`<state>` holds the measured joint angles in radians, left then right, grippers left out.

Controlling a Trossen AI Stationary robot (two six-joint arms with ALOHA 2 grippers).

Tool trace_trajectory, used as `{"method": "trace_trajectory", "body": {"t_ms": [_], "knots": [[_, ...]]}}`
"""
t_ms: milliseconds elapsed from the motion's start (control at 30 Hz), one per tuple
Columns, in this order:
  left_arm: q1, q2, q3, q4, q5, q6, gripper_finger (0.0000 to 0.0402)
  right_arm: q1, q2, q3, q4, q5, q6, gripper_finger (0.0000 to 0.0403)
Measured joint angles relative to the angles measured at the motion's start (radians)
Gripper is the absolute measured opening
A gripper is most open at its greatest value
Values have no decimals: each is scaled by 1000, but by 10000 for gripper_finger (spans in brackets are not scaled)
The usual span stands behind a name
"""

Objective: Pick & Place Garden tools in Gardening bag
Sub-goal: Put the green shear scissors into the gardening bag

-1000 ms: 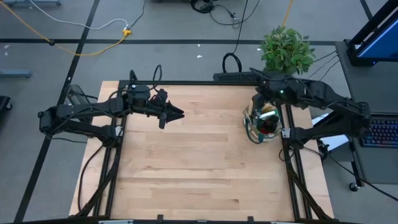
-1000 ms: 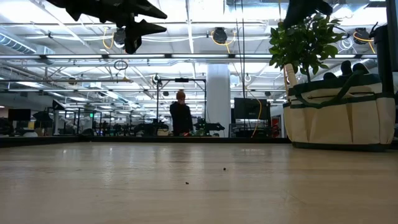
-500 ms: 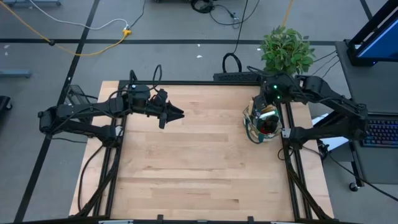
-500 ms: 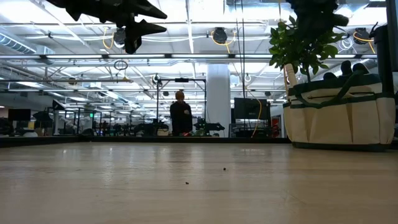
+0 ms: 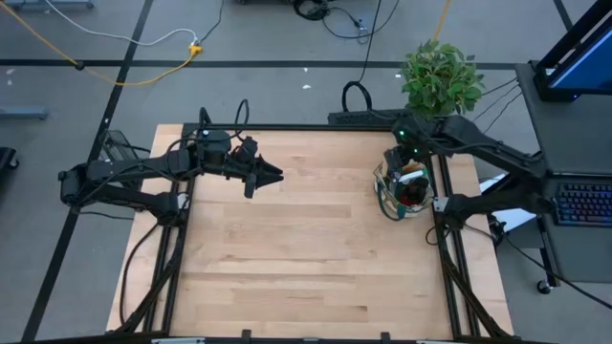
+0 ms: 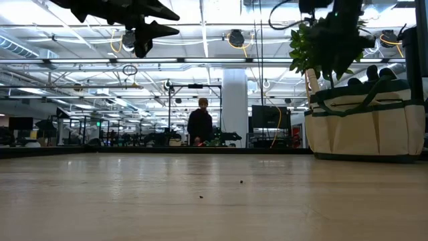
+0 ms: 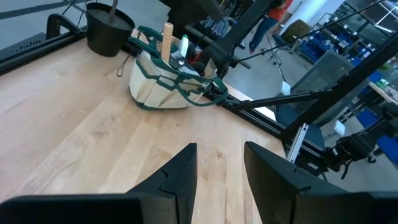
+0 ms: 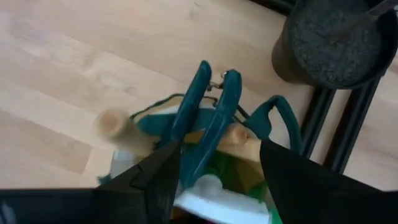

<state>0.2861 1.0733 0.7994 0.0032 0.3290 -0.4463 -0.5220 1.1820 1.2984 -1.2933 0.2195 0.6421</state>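
Note:
The beige gardening bag (image 5: 400,199) with green trim stands on its base at the table's far right. Garden tools stick up out of it, among them a wooden handle (image 7: 168,37) and something red (image 5: 414,196). My right gripper (image 8: 219,149) hangs open just above the bag, pointing down, one finger on either side of the green loop handles (image 8: 208,118). A pale wooden handle (image 8: 118,127) shows blurred beside them. My left gripper (image 5: 275,175) hovers open above the table's far left, with nothing between its fingers (image 7: 186,168).
A black plant pot (image 8: 333,43) with a leafy plant (image 5: 440,76) stands just beyond the bag at the far right corner. The black frame rail (image 7: 261,118) runs along the table's right edge. Bare wood (image 5: 287,258) covers the middle and near part. A person stands far off in the room (image 6: 200,124).
My right arm has shifted above the bag, its gripper coming down and a little toward the near edge. The bag has stayed where it was. My left arm has kept still.

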Motion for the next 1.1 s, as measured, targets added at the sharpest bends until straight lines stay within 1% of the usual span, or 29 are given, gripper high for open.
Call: {"method": "trace_trajectory", "body": {"t_ms": [100, 200, 400, 500, 733, 967, 1100], "knots": [[0, 0, 0, 0, 0, -1, 136, -40, 0, -49, 63, -20, -19, 213], [0, 0, 0, 0, 0, -1, 136, -78, -1, -105, 131, -65, -40, 211], [1, 0, 0, -1, 0, -7, 136, -138, 0, -196, 258, -86, -57, 214], [1, 0, 0, -1, 0, -19, 136, -161, 0, -206, 280, -100, -64, 215], [1, 0, 0, -1, 0, -26, 136, -202, 1, -206, 321, -93, -90, 209], [1, 0, 0, -1, 0, -26, 136, -212, 47, -206, 326, -93, -109, 198], [1, 0, 0, -2, 0, -26, 136, -213, 65, -206, 327, -91, -113, 186]]}}
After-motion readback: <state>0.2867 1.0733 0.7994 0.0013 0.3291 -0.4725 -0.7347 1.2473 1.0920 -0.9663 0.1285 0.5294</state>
